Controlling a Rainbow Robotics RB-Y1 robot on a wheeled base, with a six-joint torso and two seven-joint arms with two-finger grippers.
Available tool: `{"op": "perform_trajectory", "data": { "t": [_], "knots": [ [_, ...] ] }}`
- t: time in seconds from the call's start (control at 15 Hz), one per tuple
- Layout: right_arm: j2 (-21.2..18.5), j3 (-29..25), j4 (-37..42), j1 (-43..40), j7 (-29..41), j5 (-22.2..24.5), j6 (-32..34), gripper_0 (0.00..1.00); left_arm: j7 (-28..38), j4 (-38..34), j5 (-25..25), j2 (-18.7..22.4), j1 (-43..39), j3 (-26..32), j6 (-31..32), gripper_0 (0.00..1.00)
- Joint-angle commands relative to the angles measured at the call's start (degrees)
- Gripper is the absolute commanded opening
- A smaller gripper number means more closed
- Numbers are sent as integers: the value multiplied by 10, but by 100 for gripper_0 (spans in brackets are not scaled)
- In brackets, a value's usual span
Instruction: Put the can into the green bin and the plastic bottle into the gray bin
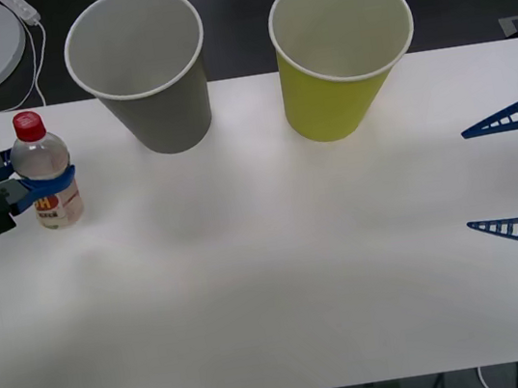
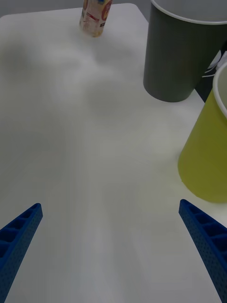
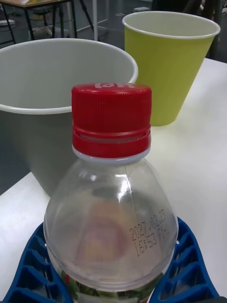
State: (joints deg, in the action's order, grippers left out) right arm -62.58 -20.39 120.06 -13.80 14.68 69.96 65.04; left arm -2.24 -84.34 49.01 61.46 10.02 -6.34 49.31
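Jaws of the left gripper [image 1: 43, 182] are pinched on the plastic bottle [image 1: 43, 168], their blue ribbed fingers [image 3: 191, 265] curving round its clear shoulder on both sides; the gripper body reaches in from the left edge of the front view and is cut off there. Upright at the left end of the white worktop [image 1: 272, 280], the bottle shows its red cap [image 3: 111, 119] uppermost. Its pale label with red-yellow marks is partly covered by the fingers in the front view, and whether the base rests on the worktop cannot be told. From the left wrist camera, a printed date code on the shoulder is legible only in part, and the label is cut off by the lower edge.

Jaws of the right gripper [image 1: 510, 176] are spread wide, its two blue fingers [image 2: 19, 232] pointing inward from the right edge of the worktop, well apart from the bins, holding nothing; the gripper body is cut off at the frame edge.

Both bins stand upright at the far edge of the worktop, side by side but not touching: the gray bin [image 1: 151, 93] nearer the bottle, the green bin [image 1: 339, 79] to its right. Their pale insides appear bare as far as the front view looks in; the bottoms are not fully visible.
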Motion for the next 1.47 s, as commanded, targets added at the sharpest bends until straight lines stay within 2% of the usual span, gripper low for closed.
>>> {"op": "perform_trajectory", "data": {
  "t": [0.07,0.2,0.33,0.53,0.87,1.13,1.33,1.47],
  "knots": [
    [0,0,0,0,0,0,0,100,17,-10,0,11,0,0,-9,0],
    [0,0,0,0,0,0,0,100,59,-26,29,19,0,7,-10,0],
    [0,0,0,0,0,0,0,100,125,-50,88,24,0,33,-3,0],
    [0,0,0,0,0,0,0,100,204,-78,140,40,1,62,18,0],
    [0,0,0,0,0,0,0,100,296,-103,178,86,9,95,58,0],
    [0,0,0,0,0,0,0,100,359,-103,204,129,47,95,93,0],
    [0,0,0,0,0,0,0,100,405,-100,231,140,84,95,125,0],
    [0,0,0,0,0,0,0,100,409,-74,241,140,116,95,158,0]
  ]
}}
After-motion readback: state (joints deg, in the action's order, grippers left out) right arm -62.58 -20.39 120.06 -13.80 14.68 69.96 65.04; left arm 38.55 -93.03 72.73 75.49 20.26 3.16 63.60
